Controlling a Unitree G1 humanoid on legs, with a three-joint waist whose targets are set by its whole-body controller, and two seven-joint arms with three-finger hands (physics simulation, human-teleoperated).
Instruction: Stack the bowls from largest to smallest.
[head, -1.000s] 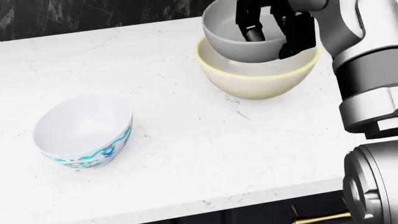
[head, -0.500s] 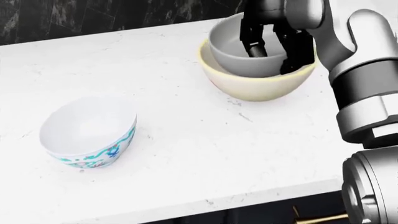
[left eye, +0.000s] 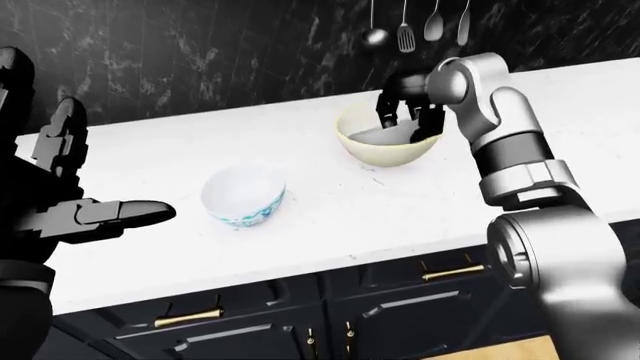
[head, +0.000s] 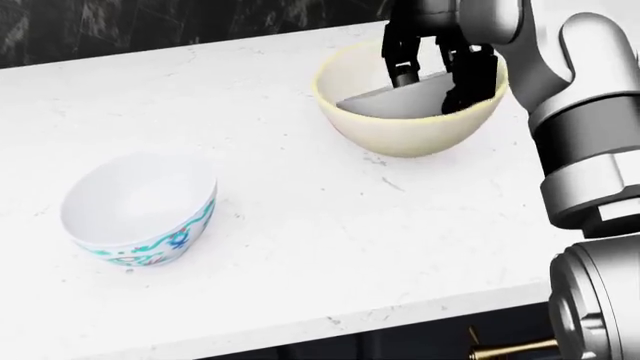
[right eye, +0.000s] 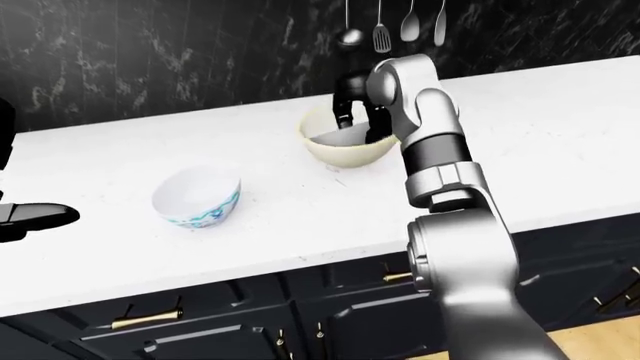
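While the right hand (head: 435, 67) reaches down into the cream bowl (head: 400, 135), its black fingers (head: 403, 56) straddle the rim of the grey bowl (head: 400, 101); whether they are pinching it or have let go, I cannot tell. The grey bowl sits low and tilted inside the cream one, so the first nesting looks nearly done. Half a second ago it rode higher, rim above the cream rim, and a second ago it hung above it. Next the fingers should release and lift clear. The patterned bowl (head: 140, 210) waits well apart on the white tabletop (head: 300, 247). The left hand (left eye: 70, 214) hangs spread and empty at the left-eye view's left.
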